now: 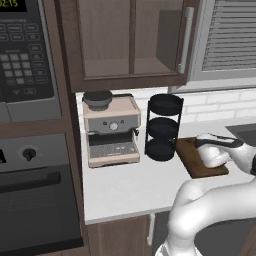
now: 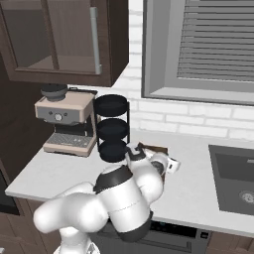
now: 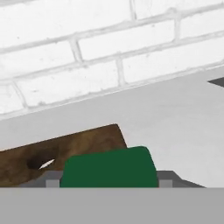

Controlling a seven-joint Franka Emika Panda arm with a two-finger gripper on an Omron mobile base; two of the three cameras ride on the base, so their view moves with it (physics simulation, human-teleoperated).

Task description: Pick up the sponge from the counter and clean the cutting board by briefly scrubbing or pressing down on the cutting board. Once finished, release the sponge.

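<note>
From the hand view I see the sponge (image 3: 109,167) right at the bottom edge, its green top filling the space between the two fingertips of my end effector (image 3: 105,179). The grey tips sit against the sponge's two ends, so I read the end effector as clamped on the sponge. Taking the cutting board (image 3: 65,151) as my landmark, the sponge is over its right edge, towards the far right corner, partly past the board's edge toward the bare white worktop (image 3: 175,127). I cannot tell whether the sponge is pressed onto the board or held just above it. Beyond the board the worktop meets a white brick wall (image 3: 100,48).

In the left base view the board (image 1: 192,162) lies on the worktop (image 1: 125,185), with the hand (image 1: 215,150) low over its right side. Just left of the board stands a black three-tier round rack (image 1: 163,126), its base close to the board's corner. Left of the rack is a beige coffee machine (image 1: 111,130).

In the right base view the arm covers most of the board (image 2: 154,149); a sink (image 2: 233,178) lies well to the board's right.
</note>
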